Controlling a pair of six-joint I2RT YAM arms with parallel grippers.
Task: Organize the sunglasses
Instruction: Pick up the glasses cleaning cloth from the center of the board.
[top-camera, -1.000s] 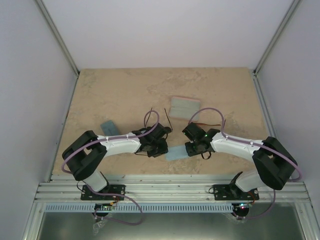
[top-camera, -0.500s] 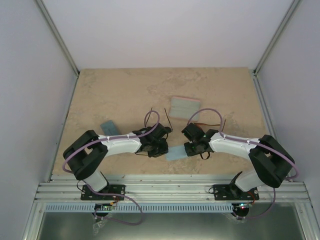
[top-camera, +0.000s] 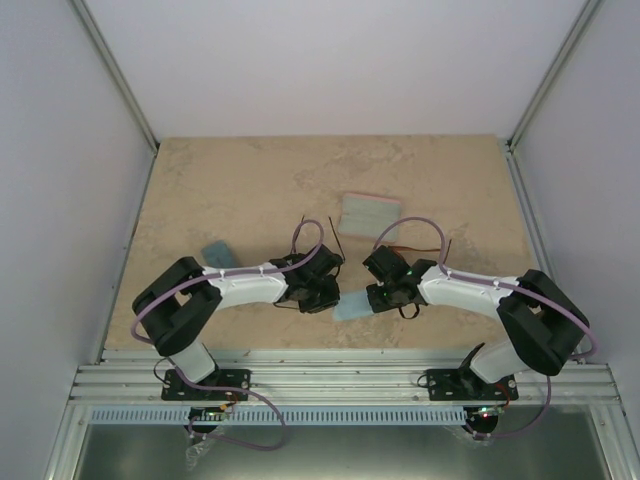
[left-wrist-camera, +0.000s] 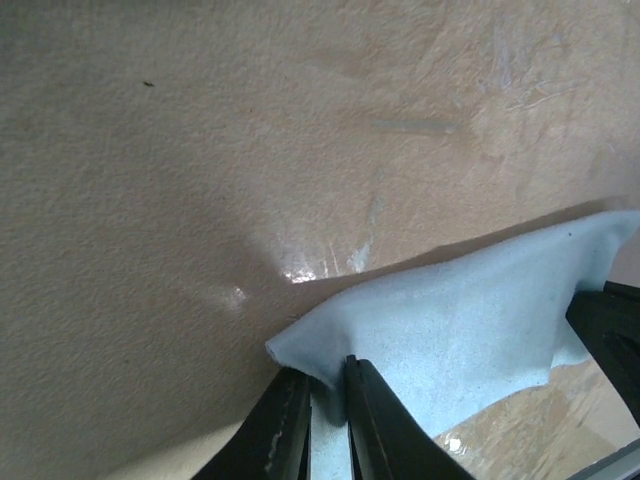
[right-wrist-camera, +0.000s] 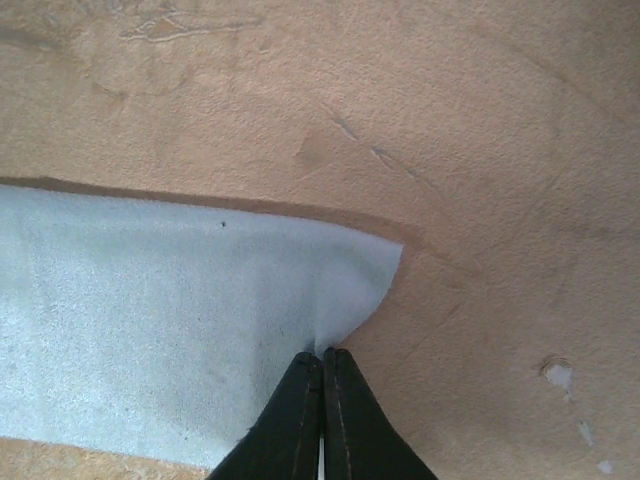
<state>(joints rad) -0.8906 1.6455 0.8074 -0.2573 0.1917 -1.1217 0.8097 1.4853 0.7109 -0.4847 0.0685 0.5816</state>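
Beige stone-patterned table (top-camera: 220, 180) fills the floor of a white-walled cell. Upon it the white-and-black left arm (top-camera: 240, 288) and right arm (top-camera: 470, 290) bend toward each other at 6 o'clock of the table.

Between them lies a light blue soft cloth (top-camera: 350, 306). The left gripper (left-wrist-camera: 322, 370) is nearly closed, pinching one raised corner of this cloth. The right gripper (right-wrist-camera: 322, 352) is closed fully on the opposite edge.

A pink-edged oblong case (top-camera: 368, 211) rests near the centre, and a small blue oblong case (top-camera: 217, 252) at 8 o'clock.

The thin black wire-frame sunglasses (top-camera: 336, 240) lie at 12 o'clock of the left gripper, partly hidden. The amber-brown sunglasses (top-camera: 420, 247) lie at 1 o'clock of the right gripper; only a thin piece of them shows.
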